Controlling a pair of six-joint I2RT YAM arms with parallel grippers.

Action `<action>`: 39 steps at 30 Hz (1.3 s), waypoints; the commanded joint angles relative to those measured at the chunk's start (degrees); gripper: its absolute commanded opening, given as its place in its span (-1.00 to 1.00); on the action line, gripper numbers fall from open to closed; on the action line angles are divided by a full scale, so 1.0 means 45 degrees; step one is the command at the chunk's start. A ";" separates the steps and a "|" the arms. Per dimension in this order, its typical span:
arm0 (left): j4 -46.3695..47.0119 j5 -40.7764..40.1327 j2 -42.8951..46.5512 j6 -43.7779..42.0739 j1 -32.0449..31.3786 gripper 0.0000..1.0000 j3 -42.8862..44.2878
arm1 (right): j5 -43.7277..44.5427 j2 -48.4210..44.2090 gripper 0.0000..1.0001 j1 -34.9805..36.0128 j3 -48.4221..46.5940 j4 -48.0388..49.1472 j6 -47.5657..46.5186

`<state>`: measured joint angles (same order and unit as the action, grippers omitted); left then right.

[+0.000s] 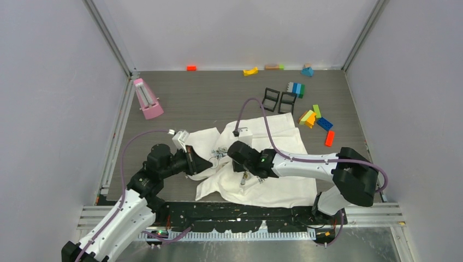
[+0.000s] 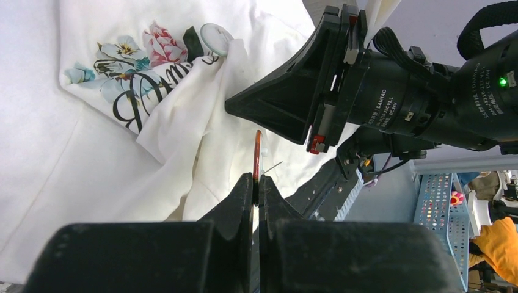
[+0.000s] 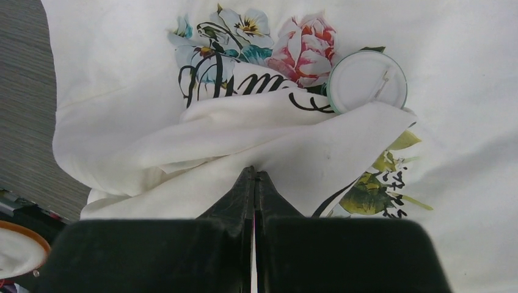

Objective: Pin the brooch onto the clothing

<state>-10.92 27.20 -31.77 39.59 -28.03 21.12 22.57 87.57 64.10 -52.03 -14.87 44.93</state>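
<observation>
Right pincer (image 3: pixel 255 172) is clenched on a raised fold of the T-shirt (image 3: pixel 476 91) on the surface (image 1: pixel 207 103) — probably so the pin gets cloth to bite; left pincer (image 2: pixel 256 178) grips the orange-rimmed brooch (image 2: pixel 257 149) edge-on, near that fold.

A fold of the T-shirt (image 3: pixel 464 73) covers the lower edge of the round white badge (image 3: pixel 366 79) and the middle of the dark lettering (image 3: pixel 207 79). Left of the T-shirt, an orange-rimmed disc (image 3: pixel 18 247) is cut off by the picture's edge. The left tool (image 2: pixel 257 180) holds a thin orange piece (image 2: pixel 257 146) that is seen only edge-on, so its face stays hidden. Whether there is cloth between the closed tips of the right tool (image 3: pixel 254 174) cannot be told.
</observation>
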 commanded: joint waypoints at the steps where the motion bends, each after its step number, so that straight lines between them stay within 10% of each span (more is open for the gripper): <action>1: 0.0870 -0.0038 0.0145 -0.0264 -0.0031 -1.00 -0.0065 | -0.0861 -0.1183 -0.99 -0.0044 0.0851 0.2335 -0.0429; 12: 0.1679 -0.0095 -0.0693 -0.0205 -0.0087 -1.00 -0.0036 | -0.2657 -0.3059 -0.99 -0.0052 0.2821 0.6132 -0.0854; 17: 0.1699 -0.0390 -0.0841 -0.0285 -0.0157 -1.00 -0.0021 | -0.0548 -0.2823 -0.96 -0.0037 0.1768 0.3155 -0.0858; 23: 0.1820 -0.0499 -0.0851 -0.0283 -0.0157 -1.00 -0.0138 | 0.2215 -0.1208 -0.22 0.0135 -0.0048 -0.0748 -0.0963; 29: 0.1691 -0.0522 -0.0854 -0.0317 -0.0157 -1.00 -0.0185 | 0.1209 0.0287 0.07 0.0146 -0.0641 -0.0579 -0.0579; 39: 0.1174 -0.0723 -0.0475 -0.0478 -0.0157 -1.00 -0.0207 | 0.0775 0.0750 -0.83 0.0137 -0.0367 -0.0153 -0.0023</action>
<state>-6.31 24.64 -34.22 38.54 -28.51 20.32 25.63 92.75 64.40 -53.30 -18.17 43.29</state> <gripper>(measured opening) 0.026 0.173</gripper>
